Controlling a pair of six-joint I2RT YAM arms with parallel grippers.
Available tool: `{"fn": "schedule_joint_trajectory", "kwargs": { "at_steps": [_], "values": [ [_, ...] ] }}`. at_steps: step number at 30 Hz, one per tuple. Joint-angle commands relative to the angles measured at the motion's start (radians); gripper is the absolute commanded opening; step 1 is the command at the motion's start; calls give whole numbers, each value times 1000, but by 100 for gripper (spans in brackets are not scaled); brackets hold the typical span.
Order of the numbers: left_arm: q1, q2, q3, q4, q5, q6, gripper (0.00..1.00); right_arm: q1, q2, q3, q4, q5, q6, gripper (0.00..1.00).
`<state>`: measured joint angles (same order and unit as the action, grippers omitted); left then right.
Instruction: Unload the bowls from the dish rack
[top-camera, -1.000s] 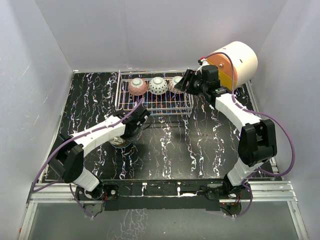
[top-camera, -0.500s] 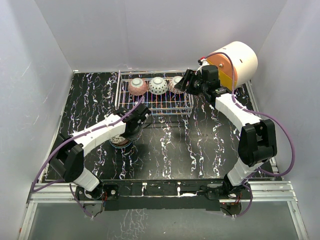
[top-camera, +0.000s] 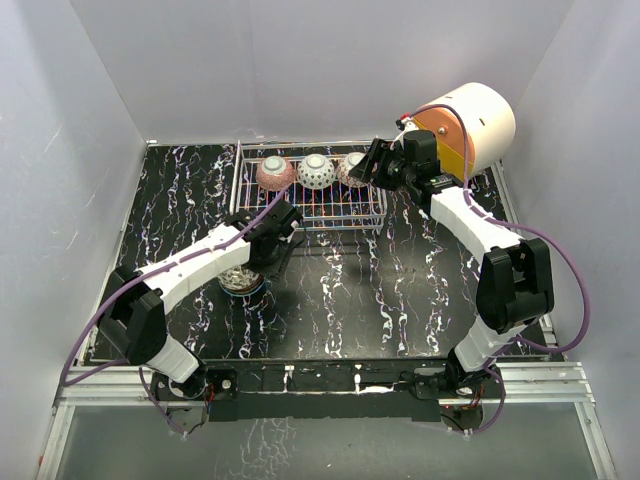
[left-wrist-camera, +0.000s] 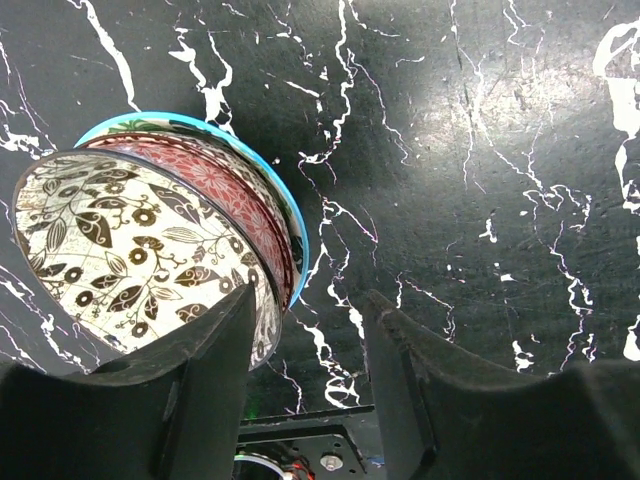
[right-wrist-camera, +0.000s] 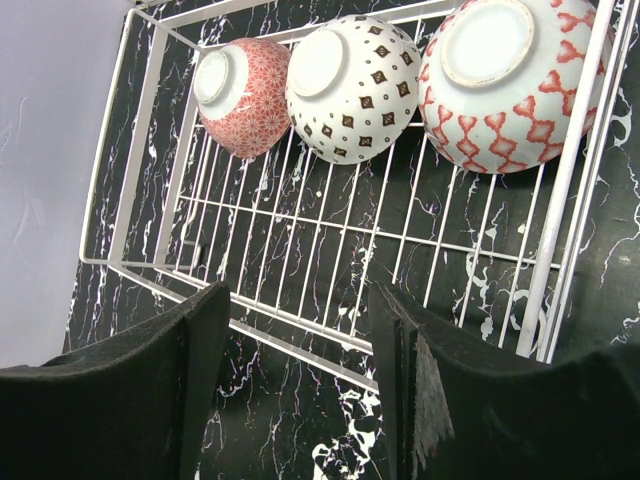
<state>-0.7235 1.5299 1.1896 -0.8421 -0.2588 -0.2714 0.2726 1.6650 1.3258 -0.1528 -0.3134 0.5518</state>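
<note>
Left end effector (left-wrist-camera: 305, 305) wider — three bowls (right-wrist-camera: 350, 85)

Three bowls (right-wrist-camera: 350, 85) are crowding the far row of the dish rack (top-camera: 330, 212), leaving bare wire floor under the right gripper (right-wrist-camera: 300, 305). A stack of bowls (left-wrist-camera: 150, 240) is sitting just beside the left gripper (left-wrist-camera: 305, 310), with open tabletop (left-wrist-camera: 480, 150) stretching to its other side.

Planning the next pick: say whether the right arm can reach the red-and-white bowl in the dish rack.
Probably yes: the right end effector stands open at the right end of the dish rack, the red-and-white bowl is nearest it, and nothing lies between.
</note>
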Motion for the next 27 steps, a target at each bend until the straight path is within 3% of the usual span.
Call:
{"fn": "schedule_joint_trajectory", "kwargs": {
  "at_steps": [1, 14, 27],
  "values": [
    [-6, -36, 26, -23, 14, -3, 42, -5, -10, 3, 58, -7, -7, 60],
    [-5, -6, -37, 26, -40, -6, 14, -5, -12, -18, 60, -7, 0, 60],
    [-6, -23, -8, -10, 52, 10, 7, -5, 7, -12, 73, -24, 4, 60]
  ]
}}
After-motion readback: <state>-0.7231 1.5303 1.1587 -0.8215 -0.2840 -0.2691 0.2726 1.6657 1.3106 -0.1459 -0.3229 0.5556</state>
